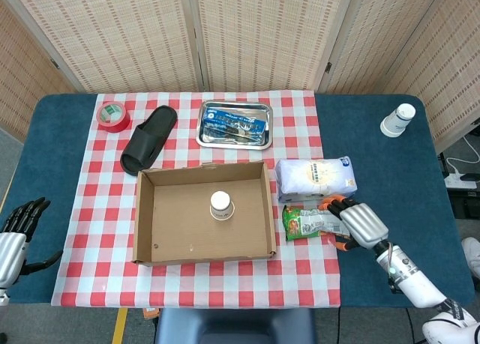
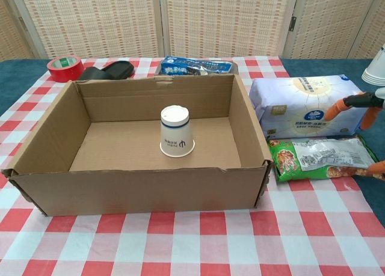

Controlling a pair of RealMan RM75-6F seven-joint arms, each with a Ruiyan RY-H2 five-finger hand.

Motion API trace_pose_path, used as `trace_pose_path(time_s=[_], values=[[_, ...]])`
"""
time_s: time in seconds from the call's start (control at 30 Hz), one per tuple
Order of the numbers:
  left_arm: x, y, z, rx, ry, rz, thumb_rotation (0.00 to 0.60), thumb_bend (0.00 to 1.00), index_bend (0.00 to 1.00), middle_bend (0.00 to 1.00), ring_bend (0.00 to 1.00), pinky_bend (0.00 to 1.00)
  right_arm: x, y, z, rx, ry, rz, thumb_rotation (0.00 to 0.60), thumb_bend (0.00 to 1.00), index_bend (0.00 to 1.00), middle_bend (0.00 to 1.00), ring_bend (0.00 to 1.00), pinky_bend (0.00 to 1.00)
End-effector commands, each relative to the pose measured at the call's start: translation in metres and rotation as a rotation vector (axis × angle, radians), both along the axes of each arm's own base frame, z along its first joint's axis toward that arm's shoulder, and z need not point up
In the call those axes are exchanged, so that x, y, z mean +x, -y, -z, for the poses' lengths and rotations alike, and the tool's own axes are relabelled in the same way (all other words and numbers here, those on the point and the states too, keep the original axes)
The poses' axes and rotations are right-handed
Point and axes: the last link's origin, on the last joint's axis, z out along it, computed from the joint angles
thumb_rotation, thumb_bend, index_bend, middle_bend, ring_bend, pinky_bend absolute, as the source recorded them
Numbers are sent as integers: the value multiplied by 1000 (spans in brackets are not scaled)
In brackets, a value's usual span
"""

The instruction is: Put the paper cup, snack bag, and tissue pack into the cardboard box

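Your right hand (image 1: 357, 221) is hovering with fingers spread at the right end of the snack bag (image 1: 313, 222), holding nothing. The bag is lying just right of the cardboard box (image 1: 146, 216), with the tissue pack (image 1: 315, 177) behind it. The paper cup (image 1: 220, 204) is sitting upside down inside the box. Your left hand (image 1: 15, 231) is idling open above the worktop's left end

your right hand (image 2: 367, 104) runs off the chest view's right edge, only orange fingertips showing. the stacked white paper cups (image 2: 375, 71) are clipped there too. your left hand (image 1: 16, 228) sits half cut at the head view's left edge.
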Motion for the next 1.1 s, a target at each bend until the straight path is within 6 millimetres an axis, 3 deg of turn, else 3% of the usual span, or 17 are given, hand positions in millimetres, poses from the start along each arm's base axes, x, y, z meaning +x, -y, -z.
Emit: trace_pose_path(time_s=[0.03,0.43,0.67,1.1], values=[[0,0,0,-1,0,0,600,181,0,0,0,80,-1,2,7,20,16,15,600,0,275,178,137,353],[-1,0,-2,4,6,-4,600,182,0,0,0,79,1,10,15,18,27,6,600,0,291,185,142,352],[-1,0,-2,3,7,-5,600,182,0,0,0,80,0,10,21,35,18,8,600,0,293,185,142,228],[-1,0,-3,5,11,-5,600,181,0,0,0,80,-6,11,29,46,3,29,600,0,287,185,141,224]])
